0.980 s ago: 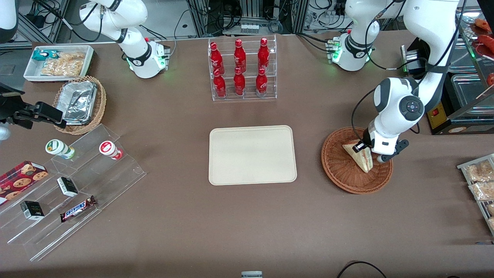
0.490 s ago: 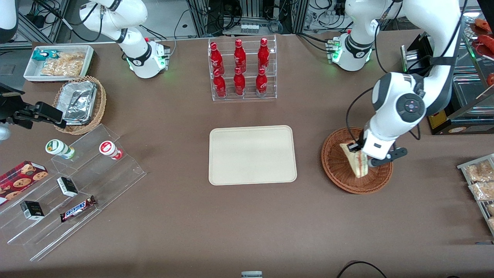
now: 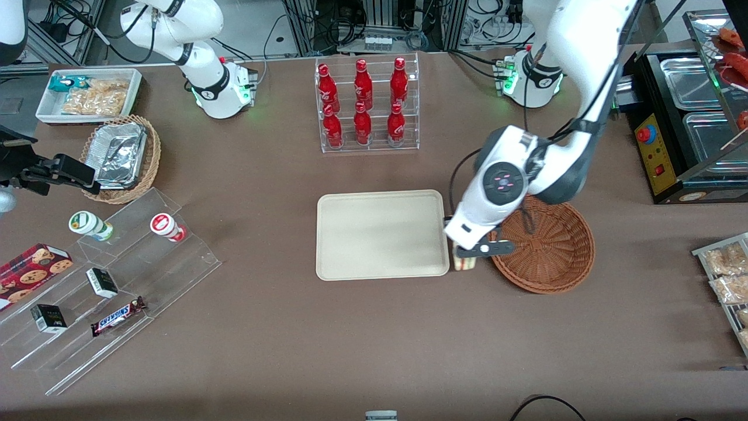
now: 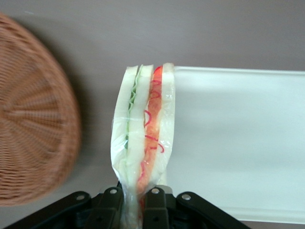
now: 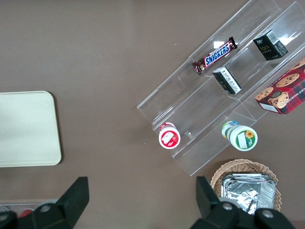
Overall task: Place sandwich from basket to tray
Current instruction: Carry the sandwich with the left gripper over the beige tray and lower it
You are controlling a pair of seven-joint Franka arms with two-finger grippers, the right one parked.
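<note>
My left gripper is shut on the sandwich and holds it in the air between the tray and the basket, above the bare table by the tray's edge. In the left wrist view the sandwich hangs edge-on, wrapped in clear film, with green, red and orange filling showing; both fingers pinch its end. The gripper sits with the woven basket on one side and the cream tray on the other. The basket holds nothing.
A clear rack of red bottles stands farther from the front camera than the tray. Clear stepped shelves with snacks and a foil-tray basket lie toward the parked arm's end. Bagged snacks and a metal warmer lie at the working arm's end.
My gripper has lifted the sandwich out of the basket and carried it sideways to the tray's edge. The basket now holds nothing.
</note>
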